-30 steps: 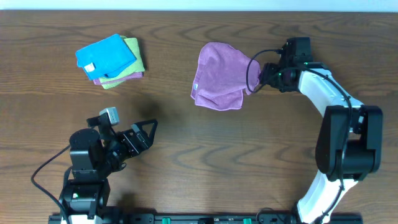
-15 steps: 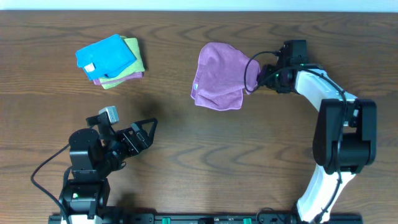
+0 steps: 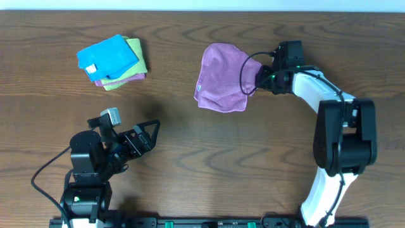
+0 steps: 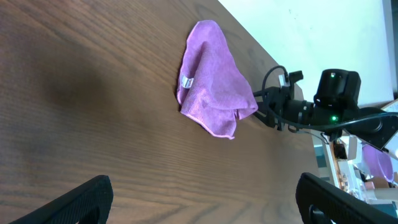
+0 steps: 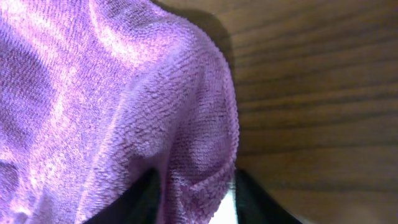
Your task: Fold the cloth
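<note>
The lilac cloth [image 3: 221, 76] lies crumpled and partly doubled over at the back middle of the wooden table, with a small white tag [image 3: 198, 88] on its left edge. My right gripper [image 3: 256, 76] is at the cloth's right edge. In the right wrist view its dark fingers [image 5: 144, 198] are closing on a bunched fold of the cloth [image 5: 124, 93] from both sides. My left gripper [image 3: 149, 133] hangs wide open over bare wood at the front left, far from the cloth [image 4: 211, 87], with nothing between its fingertips [image 4: 93, 190].
A stack of folded cloths [image 3: 111, 60], bright blue on top of yellow-green and purple ones, sits at the back left. The right arm [image 3: 342, 126] curves along the table's right side. The table's far edge [image 3: 202, 11] runs just behind the cloth.
My right gripper has slid left onto the cloth's right edge and narrowed its jaws round the fold. The left arm has stayed still.
</note>
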You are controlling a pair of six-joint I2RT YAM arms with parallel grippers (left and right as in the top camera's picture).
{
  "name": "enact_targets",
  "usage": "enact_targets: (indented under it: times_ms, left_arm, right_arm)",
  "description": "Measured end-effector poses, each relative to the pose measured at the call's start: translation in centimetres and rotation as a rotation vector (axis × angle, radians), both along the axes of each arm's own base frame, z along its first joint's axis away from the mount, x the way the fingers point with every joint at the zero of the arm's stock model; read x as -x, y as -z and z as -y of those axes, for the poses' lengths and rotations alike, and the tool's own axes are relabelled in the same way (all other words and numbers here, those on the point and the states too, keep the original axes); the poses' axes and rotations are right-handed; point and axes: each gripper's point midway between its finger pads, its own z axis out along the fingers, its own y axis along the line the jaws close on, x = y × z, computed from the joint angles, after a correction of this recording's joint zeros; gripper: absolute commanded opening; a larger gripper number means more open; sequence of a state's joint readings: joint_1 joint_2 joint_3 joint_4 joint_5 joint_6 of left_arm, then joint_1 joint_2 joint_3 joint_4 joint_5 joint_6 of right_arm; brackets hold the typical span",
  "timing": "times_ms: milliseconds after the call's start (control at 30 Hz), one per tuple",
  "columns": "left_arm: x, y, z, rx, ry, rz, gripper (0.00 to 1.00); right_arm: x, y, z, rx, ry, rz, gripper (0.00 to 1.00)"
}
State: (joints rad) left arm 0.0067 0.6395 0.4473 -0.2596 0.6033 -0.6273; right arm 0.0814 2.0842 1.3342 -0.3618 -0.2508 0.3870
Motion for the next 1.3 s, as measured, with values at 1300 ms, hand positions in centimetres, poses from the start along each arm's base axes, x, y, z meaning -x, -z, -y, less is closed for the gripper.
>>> enact_targets:
  times_ms: [1300]
  left_arm:
    - [0.3,2.7,1.6,0.146,0.042,-0.209,0.95]
  right_arm:
    - [-6.5,-14.2,14.3,0.314,0.27,0.502,0.18]
